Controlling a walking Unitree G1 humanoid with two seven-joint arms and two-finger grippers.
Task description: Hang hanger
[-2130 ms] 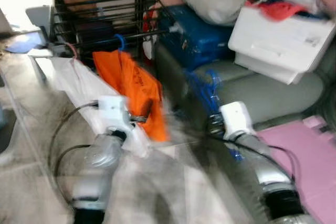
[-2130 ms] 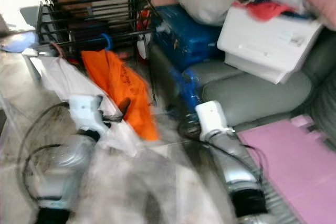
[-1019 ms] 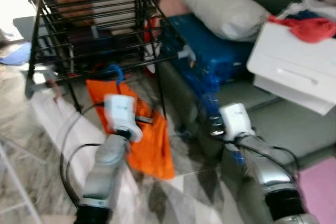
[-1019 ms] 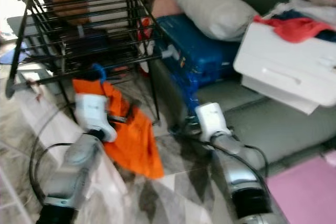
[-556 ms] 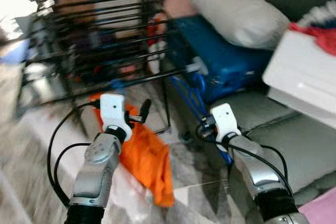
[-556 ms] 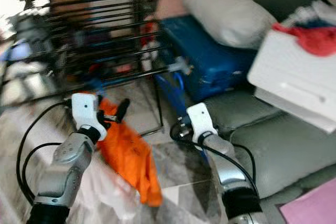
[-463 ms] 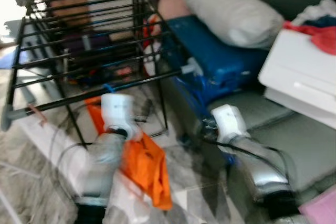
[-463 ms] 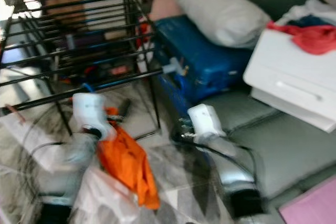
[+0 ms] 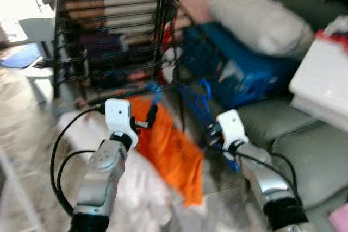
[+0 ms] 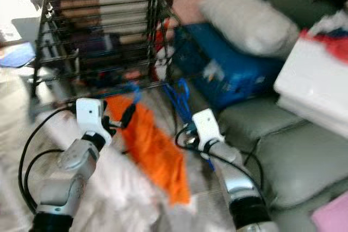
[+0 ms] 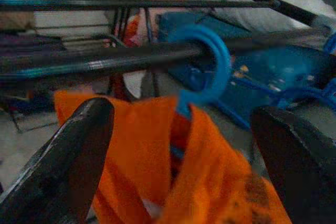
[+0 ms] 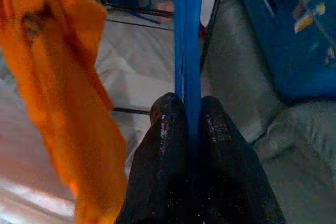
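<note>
A black wire drying rack (image 9: 109,31) stands ahead on my left. An orange garment (image 9: 174,150) hangs from its near rail on a blue hanger hook (image 11: 202,61). My left gripper (image 11: 181,113) is open, its fingers (image 11: 79,166) spread wide on either side of the garment just below that hook, touching nothing. In the head view it sits at the garment's upper edge (image 9: 150,117). My right gripper (image 12: 190,103) is shut on a second, bare blue hanger (image 12: 188,35), held upright beside the rack's right leg (image 9: 198,99).
A blue suitcase (image 9: 244,69) lies on the grey sofa (image 9: 304,150) to my right, with a white pillow (image 9: 261,20) and a white box (image 9: 326,80) on it. A white garment hangs from the rack under my left arm.
The view has shifted and is blurred by camera motion. The orange garment now swings out to the right from the rail. My right gripper still holds the blue hanger.
</note>
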